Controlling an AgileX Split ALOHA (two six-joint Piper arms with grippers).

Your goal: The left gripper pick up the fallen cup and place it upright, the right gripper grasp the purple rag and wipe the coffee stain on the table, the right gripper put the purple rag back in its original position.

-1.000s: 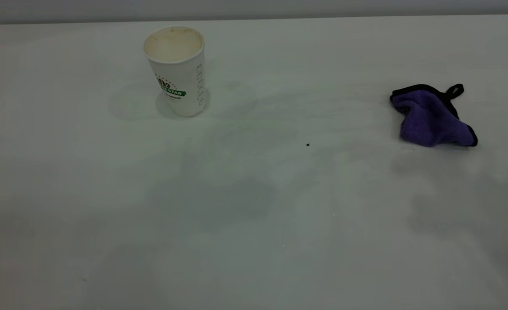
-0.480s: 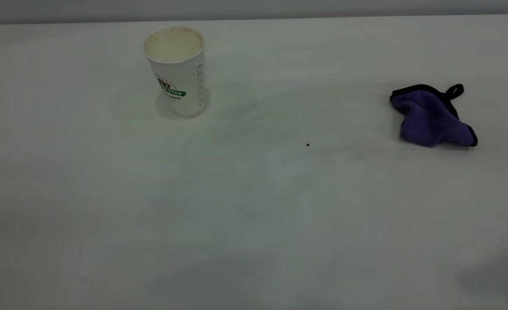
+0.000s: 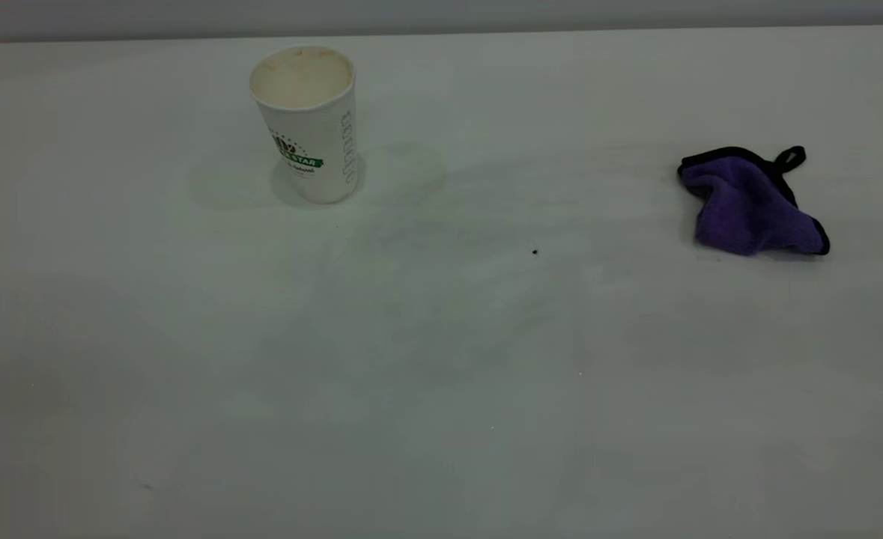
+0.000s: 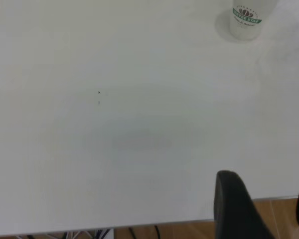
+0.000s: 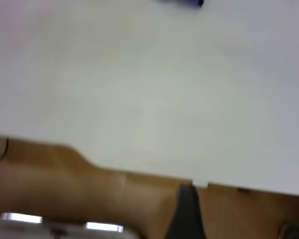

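the white paper cup stands upright at the tabletop's far left; the purple rag lies crumpled well apart at the right. both tools sit back over the tabletop's edge; the left one is open; whether the right is open cannot be told.

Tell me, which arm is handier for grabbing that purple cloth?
Right. The cloth lies on the table's right side, far from the cup at left. The left claw and right claw both sit back by the table's edge.
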